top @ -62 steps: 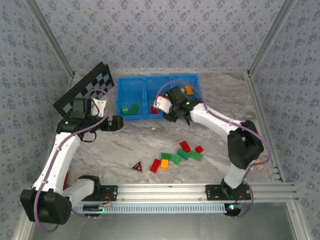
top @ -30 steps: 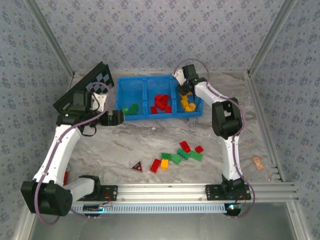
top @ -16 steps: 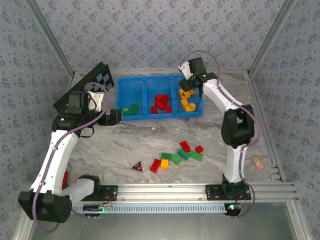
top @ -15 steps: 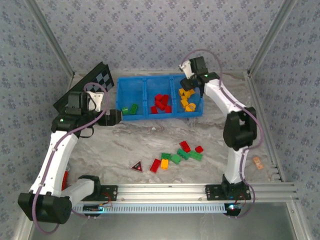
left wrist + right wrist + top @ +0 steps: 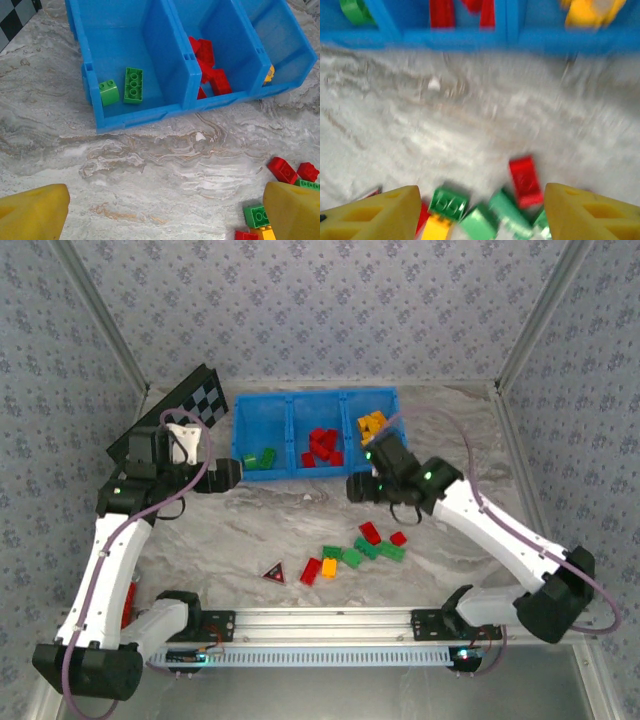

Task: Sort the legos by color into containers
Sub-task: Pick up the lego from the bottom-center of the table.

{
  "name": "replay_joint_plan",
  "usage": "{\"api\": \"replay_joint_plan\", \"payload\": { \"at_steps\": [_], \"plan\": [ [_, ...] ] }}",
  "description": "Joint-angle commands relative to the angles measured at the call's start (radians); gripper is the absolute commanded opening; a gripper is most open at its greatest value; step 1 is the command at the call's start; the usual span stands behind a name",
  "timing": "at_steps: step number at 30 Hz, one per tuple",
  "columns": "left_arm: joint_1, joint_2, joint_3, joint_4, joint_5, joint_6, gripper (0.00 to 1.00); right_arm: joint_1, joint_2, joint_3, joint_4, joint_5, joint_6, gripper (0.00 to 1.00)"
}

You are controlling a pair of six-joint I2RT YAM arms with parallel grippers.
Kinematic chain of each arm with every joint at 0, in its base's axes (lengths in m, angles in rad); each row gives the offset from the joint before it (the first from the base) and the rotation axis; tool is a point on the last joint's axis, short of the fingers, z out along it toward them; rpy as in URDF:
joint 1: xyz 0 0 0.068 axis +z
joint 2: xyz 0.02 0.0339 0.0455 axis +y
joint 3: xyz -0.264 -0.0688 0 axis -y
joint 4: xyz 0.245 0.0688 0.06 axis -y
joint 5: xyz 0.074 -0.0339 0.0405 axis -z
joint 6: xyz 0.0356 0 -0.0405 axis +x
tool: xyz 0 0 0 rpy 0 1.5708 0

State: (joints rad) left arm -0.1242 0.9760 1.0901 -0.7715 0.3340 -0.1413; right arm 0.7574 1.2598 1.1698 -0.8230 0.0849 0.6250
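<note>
Your left gripper [image 5: 162, 215] has its two blunt, smooth yellow fingers [image 5: 32, 212] spread wide apart with nothing between them but the veined grey marble-look table [image 5: 150, 160]. Straight ahead of those fingers sits the glossy blue plastic bin [image 5: 140, 117], its three rectangular compartments open at the top. The one directly ahead holds two green bricks [image 5: 133, 85], one flat with six studs and one with a rounded top. The middle one holds a heap of red bricks [image 5: 210, 75], and the far one shows an edge of orange-yellow bricks [image 5: 269, 74]. Your right gripper [image 5: 480, 210] is likewise spread open and empty, though its view is motion-blurred. Between its fingers [image 5: 580, 212] lie the loose bricks [image 5: 355, 550] on the table: a red rectangular brick [image 5: 525, 181] nearer one pad, and a studded green brick [image 5: 447, 202] nearer the other. From above, both grippers hover just on the near side of the bin's front wall, and a small dark triangle [image 5: 272, 573] lies beside the loose cluster.
</note>
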Motion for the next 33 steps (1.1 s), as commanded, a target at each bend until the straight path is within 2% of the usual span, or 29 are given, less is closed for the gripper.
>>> {"api": "replay_joint_plan", "payload": {
  "at_steps": [1, 7, 13, 22, 33],
  "plan": [
    [0.001, -0.003, -0.022, 0.037, 0.037, -0.041, 0.99, 0.094, -0.048, -0.076, -0.082, 0.044, 0.35, 0.66],
    [-0.051, -0.028, -0.052, 0.05, 0.021, -0.042, 0.99, 0.285, -0.034, -0.238, -0.058, 0.024, 0.509, 0.66],
    [-0.074, -0.04, -0.05, 0.049, 0.011, -0.037, 0.99, 0.404, 0.111, -0.244, -0.003, -0.011, 0.516, 0.67],
    [-0.078, -0.081, -0.064, 0.033, -0.017, -0.024, 0.99, 0.459, 0.332, -0.131, 0.024, -0.073, 0.417, 0.68],
    [-0.078, -0.104, -0.085, 0.041, -0.036, -0.015, 0.99, 0.468, 0.448, -0.068, 0.026, -0.106, 0.353, 0.69]
  ]
}}
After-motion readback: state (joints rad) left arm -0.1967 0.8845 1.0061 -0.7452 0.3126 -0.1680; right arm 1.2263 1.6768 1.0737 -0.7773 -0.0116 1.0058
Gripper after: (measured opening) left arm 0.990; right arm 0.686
